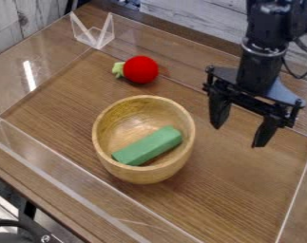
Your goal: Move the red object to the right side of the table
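Observation:
The red object (141,68) is a small red ball-like toy fruit with a green stub on its left. It rests on the wood-grain table (232,180), behind the wooden bowl. My gripper (243,122) hangs over the right part of the table, well to the right of the red object and apart from it. It points down with its two black fingers (220,108) spread wide. Nothing is between them.
A wooden bowl (108,150) with a green block (148,146) inside stands at the table's middle front. Clear acrylic walls (67,169) edge the table. A small clear stand (92,31) sits at the back left corner.

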### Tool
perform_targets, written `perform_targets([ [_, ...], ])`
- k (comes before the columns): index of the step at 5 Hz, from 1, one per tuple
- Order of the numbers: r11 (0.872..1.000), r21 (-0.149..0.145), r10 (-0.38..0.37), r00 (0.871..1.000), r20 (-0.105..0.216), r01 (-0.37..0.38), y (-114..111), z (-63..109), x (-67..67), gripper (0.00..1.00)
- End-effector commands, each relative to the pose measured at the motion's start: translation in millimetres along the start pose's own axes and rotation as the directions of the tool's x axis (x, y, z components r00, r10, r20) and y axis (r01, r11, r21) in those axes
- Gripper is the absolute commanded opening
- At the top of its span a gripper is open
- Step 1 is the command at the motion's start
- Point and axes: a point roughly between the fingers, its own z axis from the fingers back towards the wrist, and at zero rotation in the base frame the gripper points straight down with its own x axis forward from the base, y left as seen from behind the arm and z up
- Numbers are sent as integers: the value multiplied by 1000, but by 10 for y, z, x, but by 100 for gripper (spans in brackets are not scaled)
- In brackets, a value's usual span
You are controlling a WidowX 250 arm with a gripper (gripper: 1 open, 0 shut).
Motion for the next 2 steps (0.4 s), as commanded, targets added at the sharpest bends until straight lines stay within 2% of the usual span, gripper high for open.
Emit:
perform_targets([
  [1,1000,-1,-4,998,62,4,37,169,159,100],
  [2,1000,-1,-2,997,74,2,90,224,231,100],
])
